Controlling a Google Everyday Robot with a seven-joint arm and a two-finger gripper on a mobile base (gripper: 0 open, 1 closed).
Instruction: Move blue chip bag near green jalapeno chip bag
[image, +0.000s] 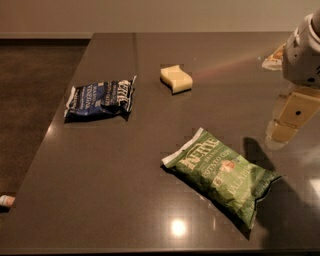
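The blue chip bag (100, 98) lies flat on the dark table at the left, navy with white lettering. The green jalapeno chip bag (222, 175) lies at the front right, puffy and set diagonally. The two bags are well apart. My gripper (287, 125) hangs from the white arm at the right edge, above the table, up and to the right of the green bag and far from the blue bag. It holds nothing that I can see.
A pale yellow sponge (176, 78) sits at the back middle of the table (125, 170). One finger of my gripper shows partly behind the arm at the back right. The table's left edge drops to dark floor. A small object (6, 200) lies at the left edge.
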